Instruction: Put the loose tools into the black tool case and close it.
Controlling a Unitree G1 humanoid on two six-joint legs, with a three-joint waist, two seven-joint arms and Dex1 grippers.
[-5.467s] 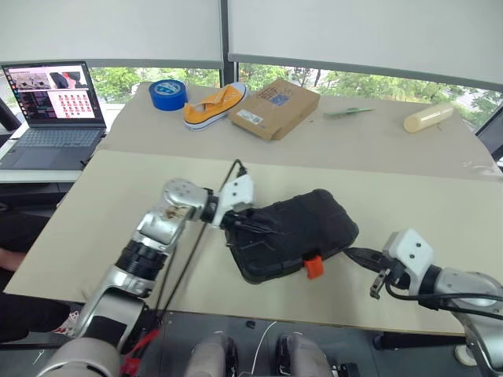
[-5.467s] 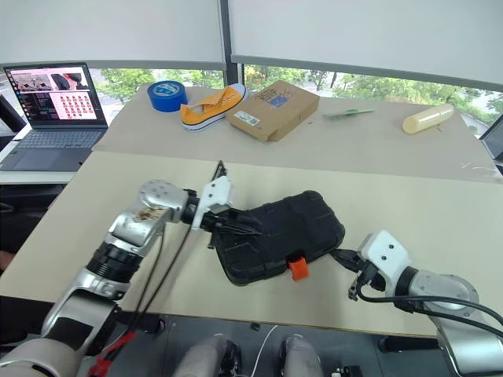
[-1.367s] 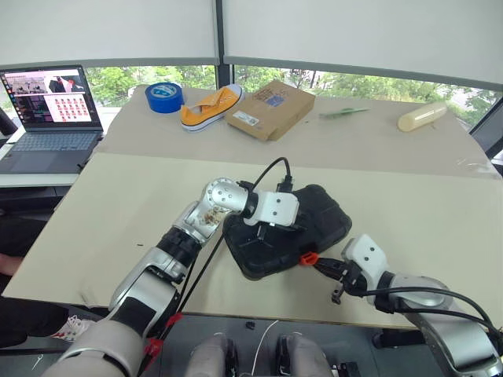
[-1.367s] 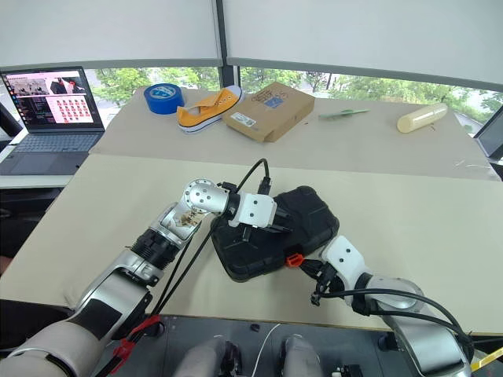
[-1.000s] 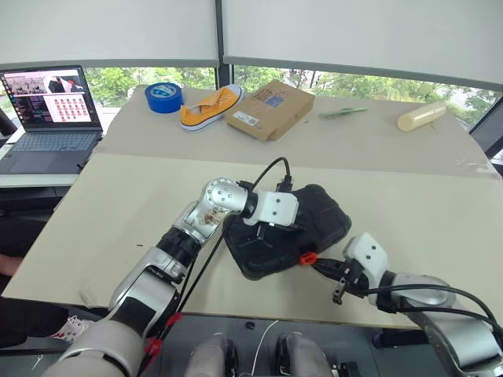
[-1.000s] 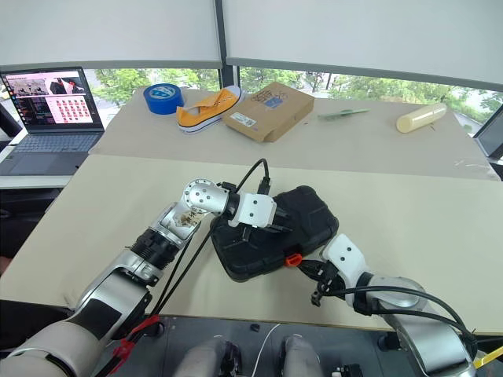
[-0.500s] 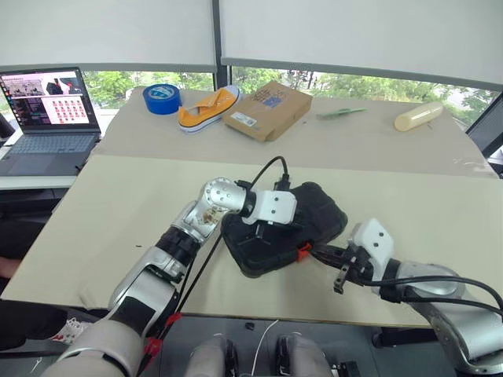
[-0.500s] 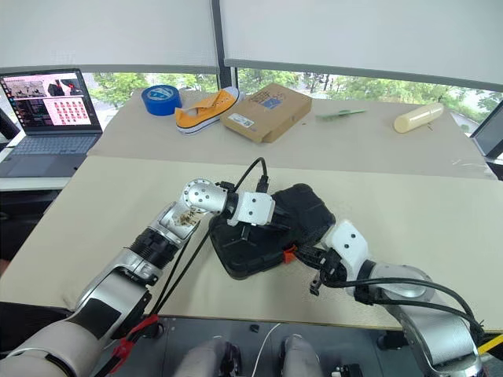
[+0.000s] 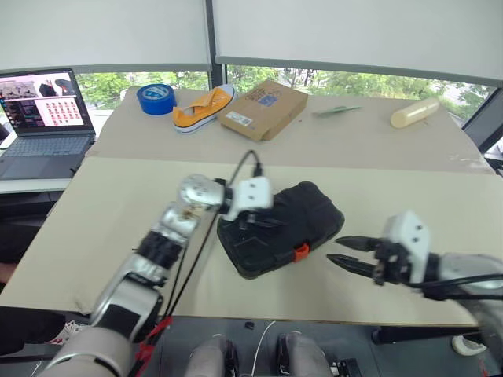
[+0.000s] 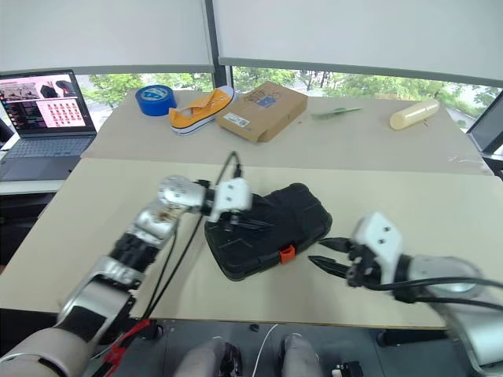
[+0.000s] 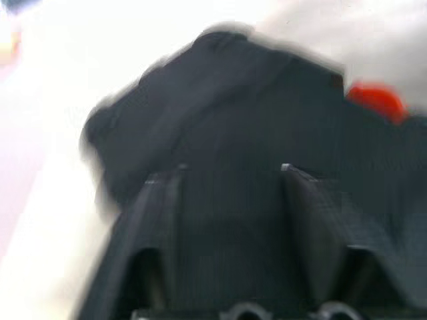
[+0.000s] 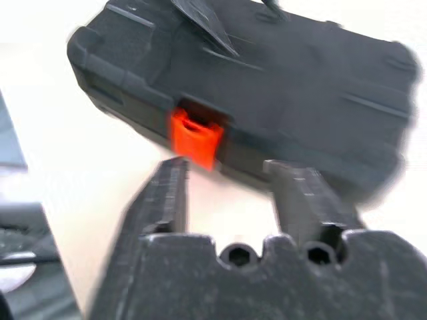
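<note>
From the head views, the right end effector (image 9: 343,253) has let go and drawn back from the orange latch (image 9: 300,251), its two black fingers now spread wide and empty, just beside the closed black moulded-plastic tool case (image 9: 281,228) lying near the front edge of the beige worktop (image 9: 118,204). The left end effector (image 9: 263,222) has slid toward the case's left end and hovers over the lid, fingers parted, holding nothing. With the lid down, the latch seated and no loose tools in sight, the task looks all but finished. The left wrist view shows the case's matt, ribbed lid (image 11: 253,113) close under spread fingers (image 11: 160,220). The right wrist view shows the blocky glossy latch (image 12: 195,137) set in a recess of the case's grainy front wall, between and beyond the open fingers (image 12: 167,193).
</note>
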